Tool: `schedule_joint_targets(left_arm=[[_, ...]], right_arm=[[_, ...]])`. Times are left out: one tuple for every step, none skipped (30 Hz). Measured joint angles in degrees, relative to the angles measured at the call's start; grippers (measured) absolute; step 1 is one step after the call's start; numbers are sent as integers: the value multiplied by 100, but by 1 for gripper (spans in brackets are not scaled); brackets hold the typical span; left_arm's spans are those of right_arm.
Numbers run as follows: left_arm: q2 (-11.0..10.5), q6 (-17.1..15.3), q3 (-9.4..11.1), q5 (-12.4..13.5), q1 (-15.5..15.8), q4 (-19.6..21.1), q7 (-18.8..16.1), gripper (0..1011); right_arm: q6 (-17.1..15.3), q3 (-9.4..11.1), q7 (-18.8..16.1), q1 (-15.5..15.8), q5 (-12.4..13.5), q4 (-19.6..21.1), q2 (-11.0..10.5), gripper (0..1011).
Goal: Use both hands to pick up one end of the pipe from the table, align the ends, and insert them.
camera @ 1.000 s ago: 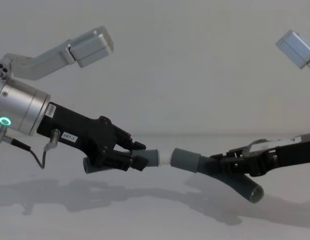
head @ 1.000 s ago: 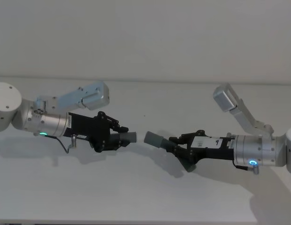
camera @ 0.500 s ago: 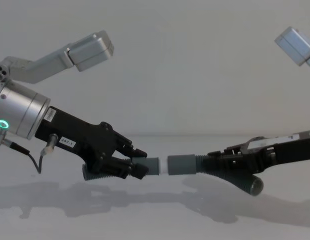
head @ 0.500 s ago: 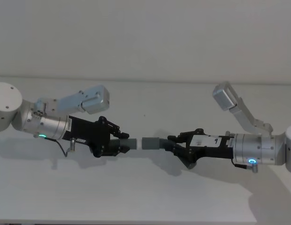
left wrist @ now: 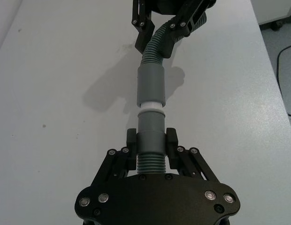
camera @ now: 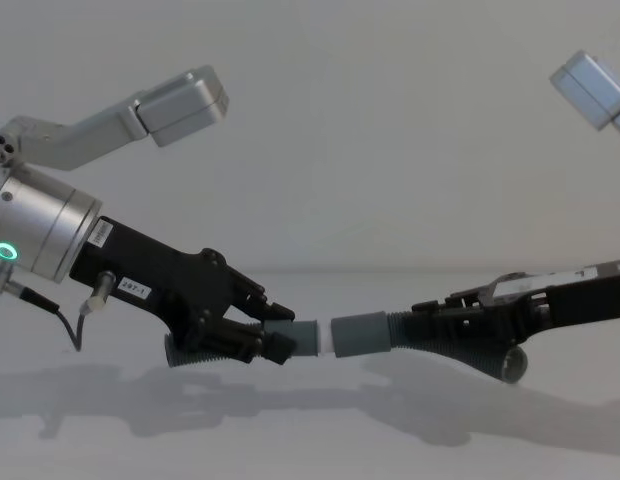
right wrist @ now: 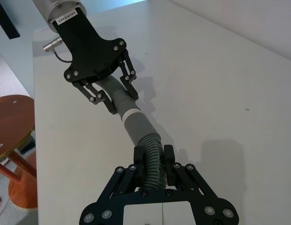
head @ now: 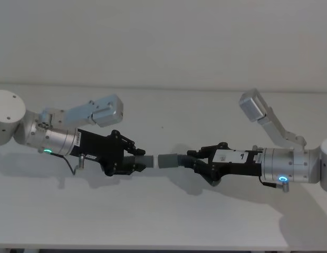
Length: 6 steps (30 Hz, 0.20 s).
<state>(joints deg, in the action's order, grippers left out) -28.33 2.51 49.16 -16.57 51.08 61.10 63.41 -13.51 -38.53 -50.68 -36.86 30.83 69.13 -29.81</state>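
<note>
Now white tip [left wrist: 151,105] enters wider sleeve [left wrist: 150,83].

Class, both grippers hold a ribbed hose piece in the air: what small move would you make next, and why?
Probably push the two straight together. The left gripper holds the dark-grey ribbed hose piece with the white tip, the right gripper the piece with the plain wider grey sleeve. They look lined up, yet a band of white tip is exposed between the cuffs.

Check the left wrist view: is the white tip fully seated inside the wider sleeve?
No: a band of the white tip shows between the wider sleeve and the other cuff.
</note>
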Motion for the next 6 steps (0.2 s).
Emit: schedule_joint_targets(left_arm=[[0,0,0,0,0,0,0,355],[0,2,4,-2,3,-4,3,355],[0,2,5,-3,3,-6,4,355],[1,3,8,-4,6,-9,7,355],[1,4,9,-4,7,-11,9,355],[1,4,11,-5,8,-12,10,355]], right_arm=[[0,-1,-2,0,1,0,0,257],[2,-3,-6,-1,5,1,-1,257],[2,-4,-7,-2,7,1,-1,257],[2,-4,-8,-2,10,1,-2,257],[3,-4,-10,-2,12,1,-2,257],[4,-5,-12,-3,16,2,-2,257]])
